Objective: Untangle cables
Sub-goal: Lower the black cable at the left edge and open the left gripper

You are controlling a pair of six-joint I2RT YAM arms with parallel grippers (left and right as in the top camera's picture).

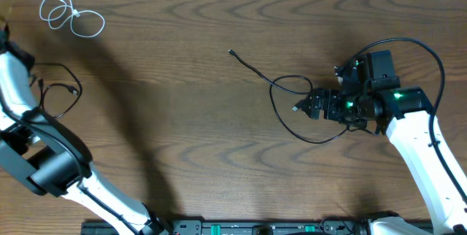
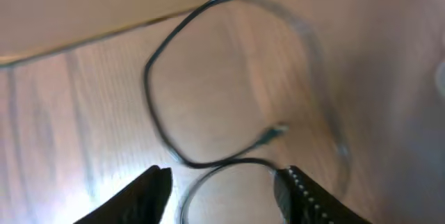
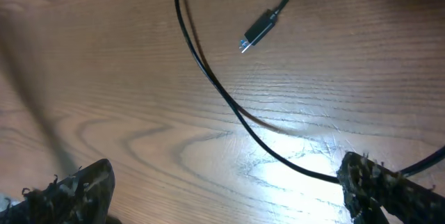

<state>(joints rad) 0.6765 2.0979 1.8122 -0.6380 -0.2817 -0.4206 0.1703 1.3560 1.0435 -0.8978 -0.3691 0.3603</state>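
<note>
A white cable [image 1: 71,14] lies coiled at the far left of the table. One black cable [image 1: 64,93] forms a loop by my left arm. In the left wrist view that loop [image 2: 156,106] lies just ahead of my open, empty left gripper [image 2: 222,189], its plug [image 2: 277,131] inside the loop. The second black cable [image 1: 281,93] curls at centre right, one plug [image 1: 232,52] stretched out to the upper left. My right gripper [image 1: 312,106] is open well above this cable [image 3: 208,78], which shows between the fingers [image 3: 229,193] close to the right one. Its other plug [image 3: 256,32] lies ahead.
A cardboard corner [image 1: 7,1] sits at the table's far left edge. The thick black cord of the right arm [image 1: 427,52] arcs over the table behind the right wrist. A light strip [image 2: 104,1] borders the wood beyond the left loop.
</note>
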